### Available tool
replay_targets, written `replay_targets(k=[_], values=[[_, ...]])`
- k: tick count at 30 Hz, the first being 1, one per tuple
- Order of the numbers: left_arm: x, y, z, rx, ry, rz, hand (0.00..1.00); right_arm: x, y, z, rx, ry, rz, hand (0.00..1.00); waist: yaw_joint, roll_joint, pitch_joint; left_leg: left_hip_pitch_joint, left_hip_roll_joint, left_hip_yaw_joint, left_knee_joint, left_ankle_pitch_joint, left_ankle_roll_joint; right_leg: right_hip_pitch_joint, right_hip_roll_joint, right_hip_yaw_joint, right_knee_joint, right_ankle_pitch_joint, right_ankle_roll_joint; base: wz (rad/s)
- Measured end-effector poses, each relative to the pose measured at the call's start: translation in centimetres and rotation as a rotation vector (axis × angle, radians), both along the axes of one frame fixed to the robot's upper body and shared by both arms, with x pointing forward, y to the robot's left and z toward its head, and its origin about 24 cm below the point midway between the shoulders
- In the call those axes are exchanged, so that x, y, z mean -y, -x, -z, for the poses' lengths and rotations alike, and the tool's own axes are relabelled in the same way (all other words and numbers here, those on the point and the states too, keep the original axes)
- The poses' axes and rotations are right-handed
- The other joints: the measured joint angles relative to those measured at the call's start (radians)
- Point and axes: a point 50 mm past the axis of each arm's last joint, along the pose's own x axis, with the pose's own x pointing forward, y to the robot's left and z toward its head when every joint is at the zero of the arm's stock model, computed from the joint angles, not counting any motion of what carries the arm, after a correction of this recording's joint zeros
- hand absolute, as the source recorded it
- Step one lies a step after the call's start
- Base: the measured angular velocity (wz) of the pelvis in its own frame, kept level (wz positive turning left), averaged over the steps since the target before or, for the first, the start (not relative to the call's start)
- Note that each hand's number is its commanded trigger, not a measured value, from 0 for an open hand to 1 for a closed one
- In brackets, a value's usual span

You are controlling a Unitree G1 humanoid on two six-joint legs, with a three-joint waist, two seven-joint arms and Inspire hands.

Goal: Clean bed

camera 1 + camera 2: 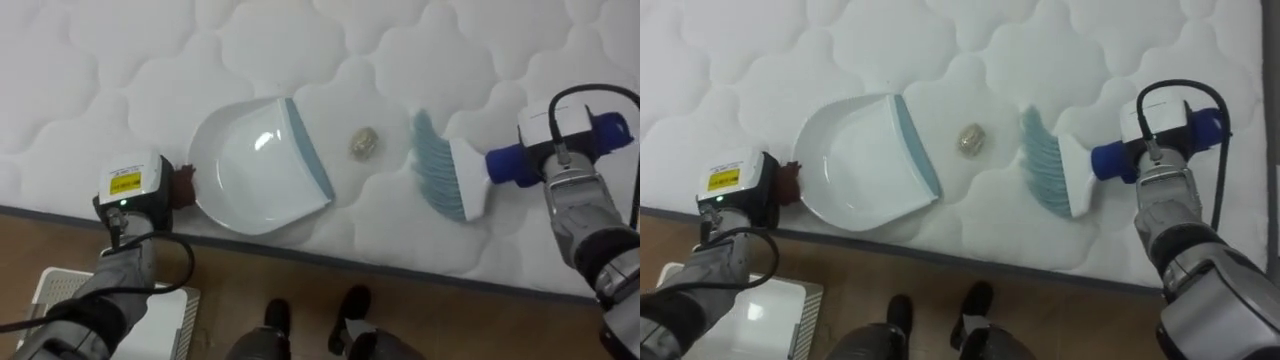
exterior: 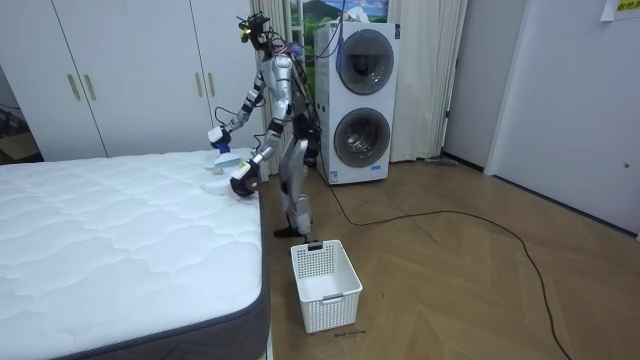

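Note:
A white dustpan [image 1: 255,165] with a grey-blue lip lies on the quilted white mattress [image 1: 120,70], its lip facing right. My left hand [image 1: 135,185] is at the bed's edge, shut on the dustpan's handle, which it partly hides. A small crumpled beige wad [image 1: 363,143] rests just right of the lip. Further right is a brush [image 1: 450,172] with light-blue bristles, a white head and a blue handle. Its bristles point at the wad, a short gap away. My right hand [image 1: 562,135] is shut on the blue handle.
I stand at the bed's side, near its corner, with stacked washing machines [image 2: 360,100] behind me. The mattress edge [image 1: 400,265] runs along the bottom over wooden floor. A white laundry basket [image 2: 325,272] stands on the floor by the bed. White wardrobes [image 2: 130,75] line the wall.

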Motion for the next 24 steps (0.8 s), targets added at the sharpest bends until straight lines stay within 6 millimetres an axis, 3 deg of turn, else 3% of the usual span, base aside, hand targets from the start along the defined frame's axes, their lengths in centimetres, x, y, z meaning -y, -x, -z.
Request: replay_targets(k=[15, 24], values=[[-0.2, 0.5, 0.4, -0.031, -0.043, -0.031, 1.0, -3.1, 0.2, 1.6, 0.012, -0.049, -0.037, 1.0, -0.014, 0.001, 0.0004, 0.022, 0.001, 0.0, -0.032, 0.028, -0.016, 0.014, 0.002, -0.002, -0.008, -0.002, -0.02, 0.01], [0.8, 0.5, 1.0, -0.072, -0.032, -0.008, 1.0, -6.8, -0.1, 2.3, 0.009, -0.135, -0.121, 1.0, -0.014, 0.042, -0.0031, 0.021, -0.001, -0.002, -0.035, 0.029, -0.015, 0.014, 0.0, -0.003, -0.01, -0.001, -0.021, 0.0]])
